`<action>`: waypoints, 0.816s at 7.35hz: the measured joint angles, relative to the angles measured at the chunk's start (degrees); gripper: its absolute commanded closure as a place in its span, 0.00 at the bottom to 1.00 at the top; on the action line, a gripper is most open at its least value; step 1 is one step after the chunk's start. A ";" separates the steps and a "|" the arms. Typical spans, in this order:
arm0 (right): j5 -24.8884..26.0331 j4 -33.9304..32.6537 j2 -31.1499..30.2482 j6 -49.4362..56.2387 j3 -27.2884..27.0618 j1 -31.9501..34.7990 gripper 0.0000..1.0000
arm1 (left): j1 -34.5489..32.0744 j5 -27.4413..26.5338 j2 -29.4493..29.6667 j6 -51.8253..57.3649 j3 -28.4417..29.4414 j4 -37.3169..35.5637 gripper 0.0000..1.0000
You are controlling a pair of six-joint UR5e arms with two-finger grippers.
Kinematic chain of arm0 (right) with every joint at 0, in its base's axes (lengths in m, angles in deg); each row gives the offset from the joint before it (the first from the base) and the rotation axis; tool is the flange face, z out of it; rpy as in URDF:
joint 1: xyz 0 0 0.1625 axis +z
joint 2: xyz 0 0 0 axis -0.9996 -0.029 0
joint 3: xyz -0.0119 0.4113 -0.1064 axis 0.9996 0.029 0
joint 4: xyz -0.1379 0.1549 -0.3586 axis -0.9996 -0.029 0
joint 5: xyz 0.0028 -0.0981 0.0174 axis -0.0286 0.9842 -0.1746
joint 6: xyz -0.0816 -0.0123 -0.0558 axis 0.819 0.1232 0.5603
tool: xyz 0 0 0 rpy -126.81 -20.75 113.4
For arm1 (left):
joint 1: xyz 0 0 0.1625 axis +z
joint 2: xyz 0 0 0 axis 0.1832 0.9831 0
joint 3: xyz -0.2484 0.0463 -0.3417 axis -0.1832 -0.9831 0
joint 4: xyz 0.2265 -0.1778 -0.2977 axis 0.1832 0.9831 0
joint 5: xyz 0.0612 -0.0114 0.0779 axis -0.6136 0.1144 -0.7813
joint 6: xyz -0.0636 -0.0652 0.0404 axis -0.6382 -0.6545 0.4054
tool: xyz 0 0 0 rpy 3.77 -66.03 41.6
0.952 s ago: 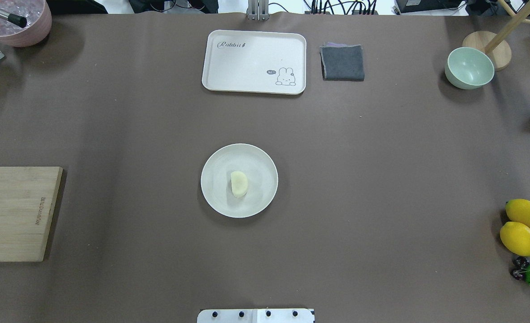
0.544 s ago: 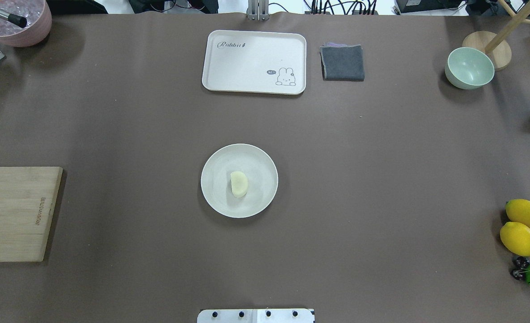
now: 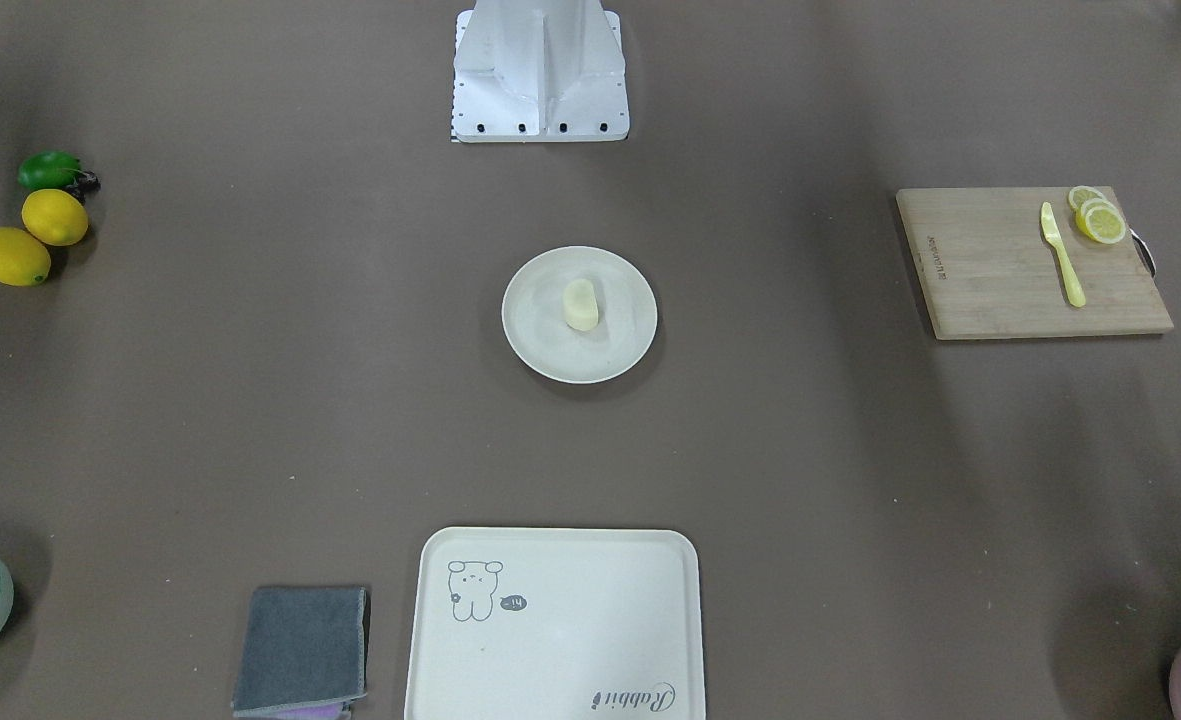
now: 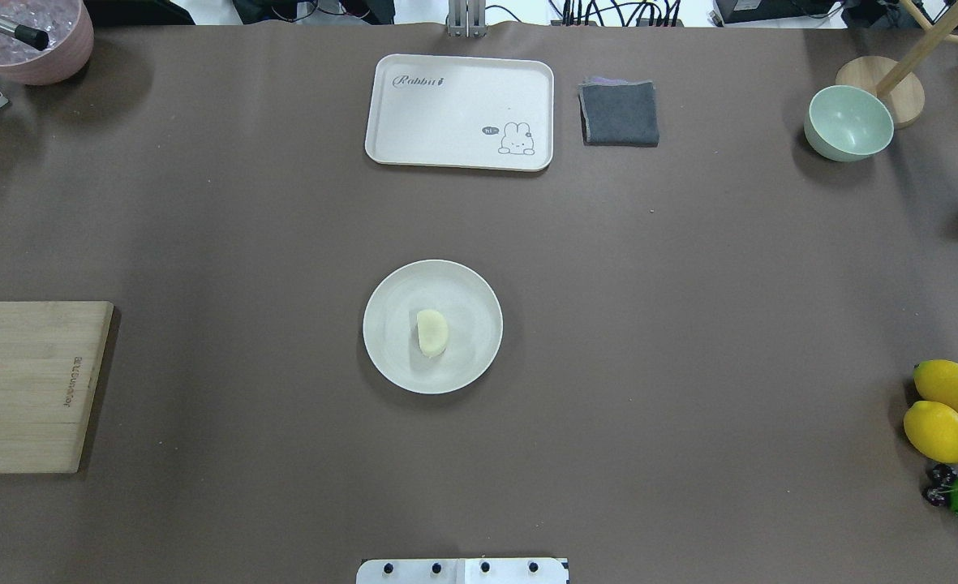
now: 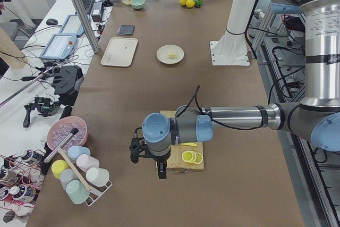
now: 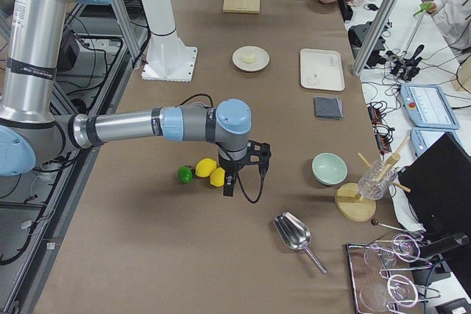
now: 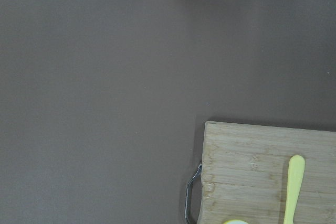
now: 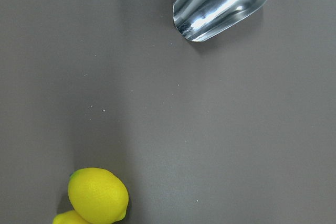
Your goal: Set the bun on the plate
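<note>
left arm: forearm stretched out level, wrist turned down
left gripper: points straight down (spread of jaws unclear)
right arm: forearm level
right gripper: points down, jaws unclear

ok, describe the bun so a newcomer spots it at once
Look at the middle of the brown table: one round cream plate sits there. The bun is the small pale, smooth lump lying on it, paler than the yellow lemons at the edge.

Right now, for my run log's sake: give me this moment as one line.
bun: on plate, free | left claw: by cutting board, state unclear | right claw: by lemons, state unclear | task: looks done
</note>
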 measured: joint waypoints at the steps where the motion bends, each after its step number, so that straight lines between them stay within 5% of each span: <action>1: 0.00 0.00 0.00 -0.02 0.00 0.00 0.00 | 0.00 0.03 -0.10 0.08 -0.05 0.06 0.03; 6: -0.28 -0.14 -0.03 -0.15 0.08 0.00 0.00 | 0.00 0.21 -0.29 0.03 -1.72 0.08 0.03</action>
